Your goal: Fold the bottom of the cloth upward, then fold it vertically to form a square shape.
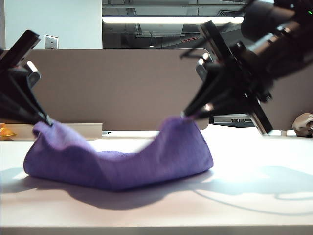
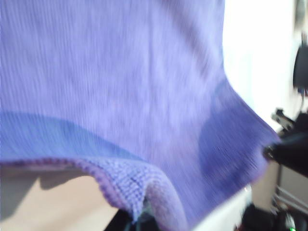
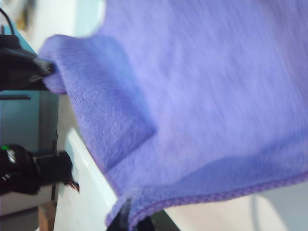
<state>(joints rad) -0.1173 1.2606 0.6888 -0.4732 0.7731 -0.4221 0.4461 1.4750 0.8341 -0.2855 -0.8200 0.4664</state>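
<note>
The cloth (image 1: 122, 159) sags on the table (image 1: 244, 205), its two upper corners lifted. Left gripper (image 1: 48, 121) is clamped on the ten o'clock corner; right gripper (image 1: 185, 115) appears pinched on the one o'clock corner, though blurred.

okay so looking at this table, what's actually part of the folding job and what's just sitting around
Part of the job:
- purple cloth, two corners lifted, middle sagging on the table
- left gripper, shut on the cloth's left corner
- right gripper, shut on its right corner

Just lying about:
- brownish lump, far right
- orange thing, far left edge
</note>
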